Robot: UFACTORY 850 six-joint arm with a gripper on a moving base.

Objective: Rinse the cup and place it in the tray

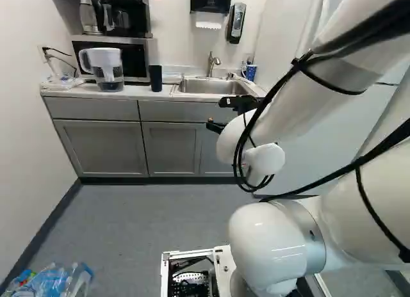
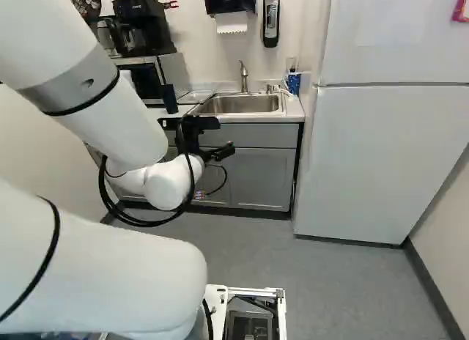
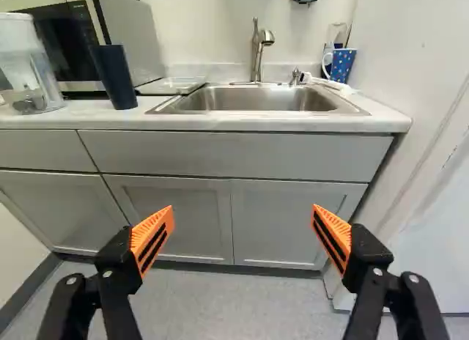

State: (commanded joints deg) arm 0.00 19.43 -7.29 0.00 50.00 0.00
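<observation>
While the gripper [image 3: 243, 217] stands wide open and empty, the dark blue tumbler [image 3: 115, 76], presumably the cup, stands near the front edge of the countertop [image 3: 256, 121], between pitcher [image 3: 29, 65] and sink [image 3: 253, 99]. Step judged: reach. Advise level approach, fingers straddling its sides, gentle closure, clear of the tray [image 3: 171, 86].

Free room above sink [image 3: 256, 98]; faucet [image 3: 256, 58] rises at back; dark cup [image 3: 114, 76], microwave [image 3: 133, 34] stand beside
</observation>
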